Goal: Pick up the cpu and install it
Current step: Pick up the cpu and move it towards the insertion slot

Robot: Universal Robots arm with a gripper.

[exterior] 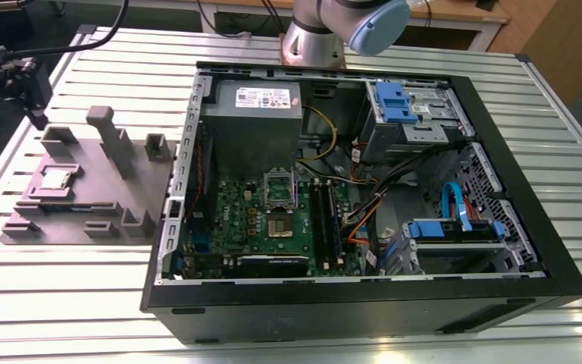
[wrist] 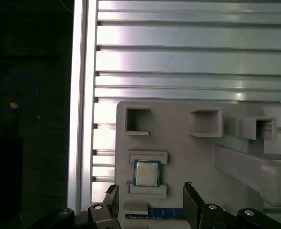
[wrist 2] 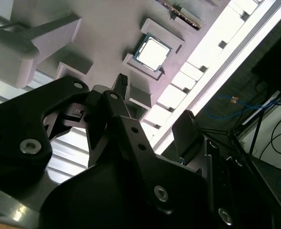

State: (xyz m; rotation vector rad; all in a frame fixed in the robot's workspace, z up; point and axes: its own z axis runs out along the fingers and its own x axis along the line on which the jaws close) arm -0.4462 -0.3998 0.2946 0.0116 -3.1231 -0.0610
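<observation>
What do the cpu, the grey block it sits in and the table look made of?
The cpu: silvery metal top with a soft sheen, thin blue-green rim. The grey block: matte, uniform grey, probably plastic. The table: bright ribbed slats with strong glare, likely aluminium.

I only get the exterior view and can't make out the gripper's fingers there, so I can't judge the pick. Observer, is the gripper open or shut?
Observer: Open. In the first wrist view the gripper has its jaws apart, nothing held.
Operator: Where is the cpu relative to it?
Observer: The cpu lies flat in the grey holder, ahead of the gripper, about in line with the gap, untouched.
Operator: Anything covering it?
Observer: No. In the second wrist view its silvery top is bare, with a raised ledge along two opposite sides.
</observation>
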